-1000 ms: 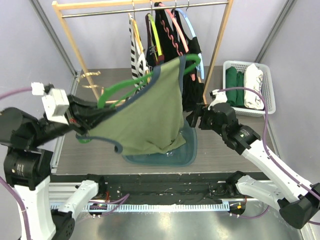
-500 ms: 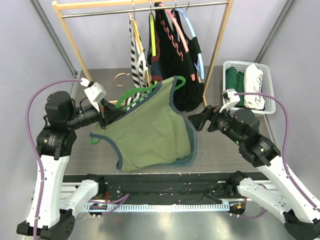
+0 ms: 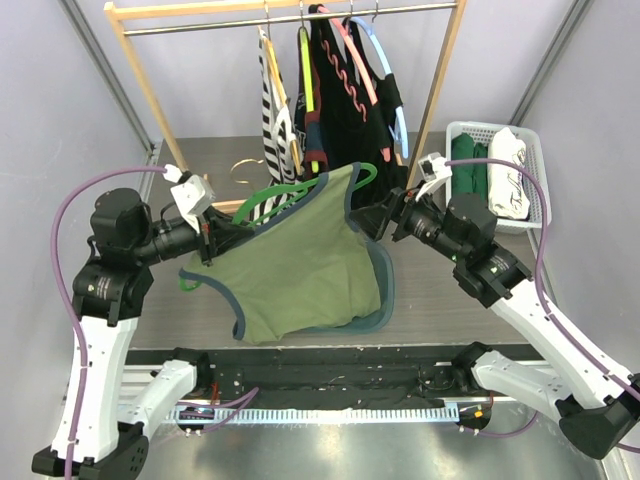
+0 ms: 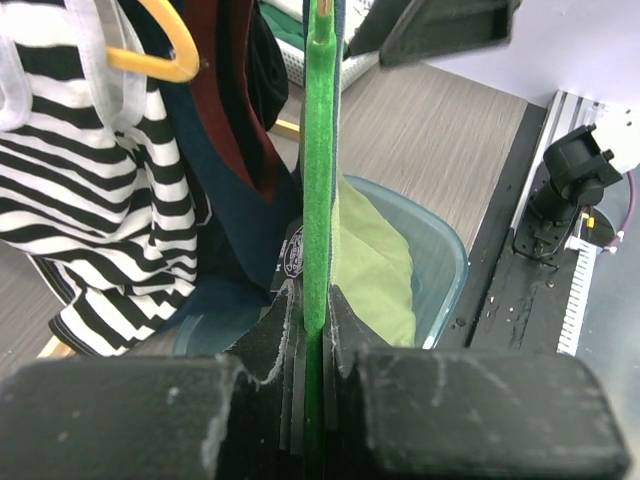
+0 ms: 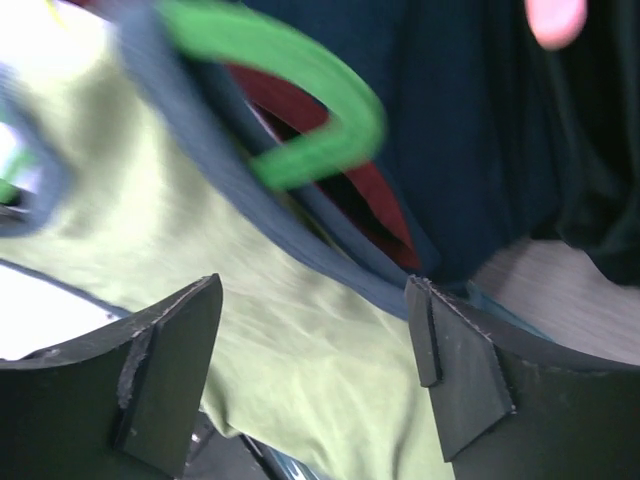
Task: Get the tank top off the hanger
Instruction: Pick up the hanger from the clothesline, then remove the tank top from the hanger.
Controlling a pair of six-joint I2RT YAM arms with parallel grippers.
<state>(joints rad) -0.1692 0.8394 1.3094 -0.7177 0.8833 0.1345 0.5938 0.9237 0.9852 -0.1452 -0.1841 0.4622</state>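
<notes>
Hanger (image 4: 318, 150) pinched by left end effector (image 4: 315, 312) | right end effector (image 5: 315, 300) spread wide, near tank top (image 5: 285, 385)

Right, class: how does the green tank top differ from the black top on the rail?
The green tank top is olive with blue trim; the black top is dark. The tank top's green hanger is off the rail, held by the left gripper; the black top hangs from the rail. Both are on hangers.

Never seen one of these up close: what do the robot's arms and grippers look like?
The left arm and right arm have white links and chunky black joints, each trailed by a purple cable. The left gripper and right gripper are black with flat fingers.
</notes>
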